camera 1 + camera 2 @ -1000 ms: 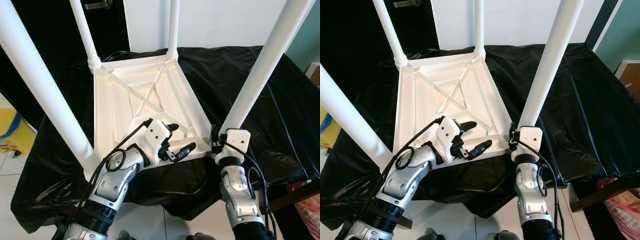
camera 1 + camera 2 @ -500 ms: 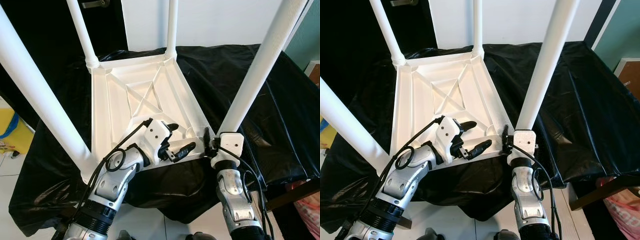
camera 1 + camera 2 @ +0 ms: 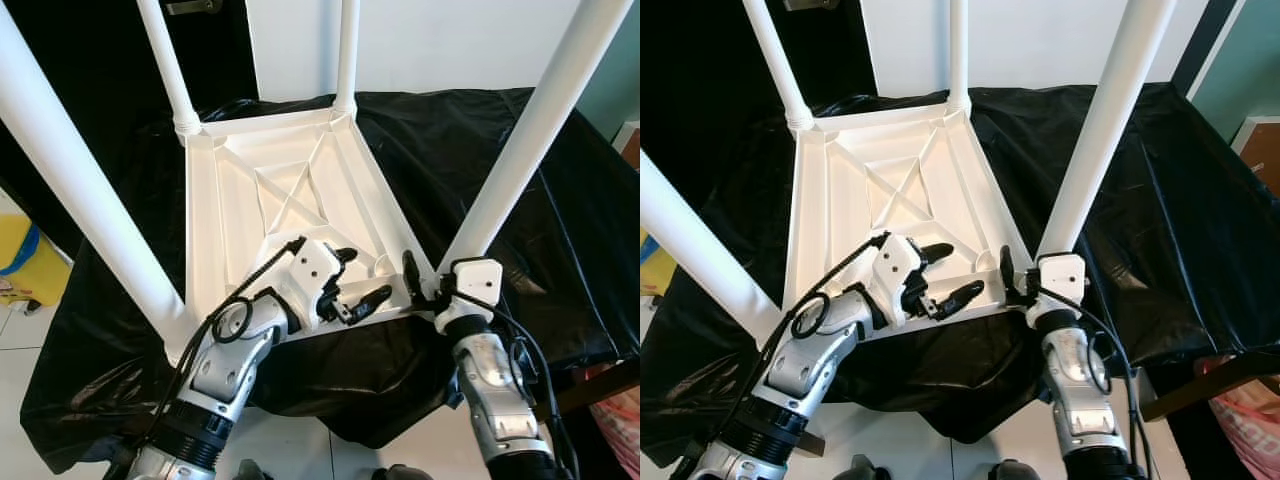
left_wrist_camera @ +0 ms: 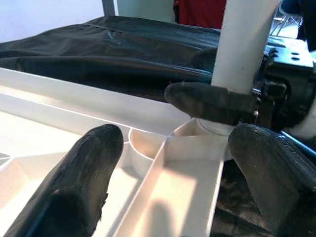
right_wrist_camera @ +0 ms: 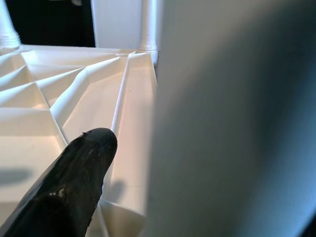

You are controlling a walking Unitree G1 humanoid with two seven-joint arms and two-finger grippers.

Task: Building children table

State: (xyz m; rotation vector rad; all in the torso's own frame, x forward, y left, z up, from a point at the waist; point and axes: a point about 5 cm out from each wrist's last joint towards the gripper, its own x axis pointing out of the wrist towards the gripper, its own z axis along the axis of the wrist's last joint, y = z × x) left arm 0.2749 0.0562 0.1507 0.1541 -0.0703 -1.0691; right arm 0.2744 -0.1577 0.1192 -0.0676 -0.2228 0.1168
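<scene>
A white plastic children's table (image 3: pixel 290 190) lies upside down on a black cloth, with its legs pointing up. My left gripper (image 3: pixel 366 274) hovers open over the near rim of the tabletop, close to the near-right corner socket (image 4: pixel 148 148). My right gripper (image 3: pixel 432 278) is open around the base of the near-right leg (image 3: pixel 520 140). One of its fingers (image 3: pixel 408 270) stands clear of the leg, on its inner side, while the other is hidden behind it. In the right wrist view that leg (image 5: pixel 232 123) stands right beside one black finger (image 5: pixel 69 182).
The near-left leg (image 3: pixel 90 190) rises steeply beside my left arm, and two far legs (image 3: pixel 170 70) (image 3: pixel 347 55) stand at the back. The black cloth (image 3: pixel 500 130) drapes over the support's edges. A yellow object (image 3: pixel 25 265) sits on the floor at the left.
My right wrist has turned around the base of the near-right leg and shifted a little right, so one finger now shows on the leg's inner side. The left gripper has not moved.
</scene>
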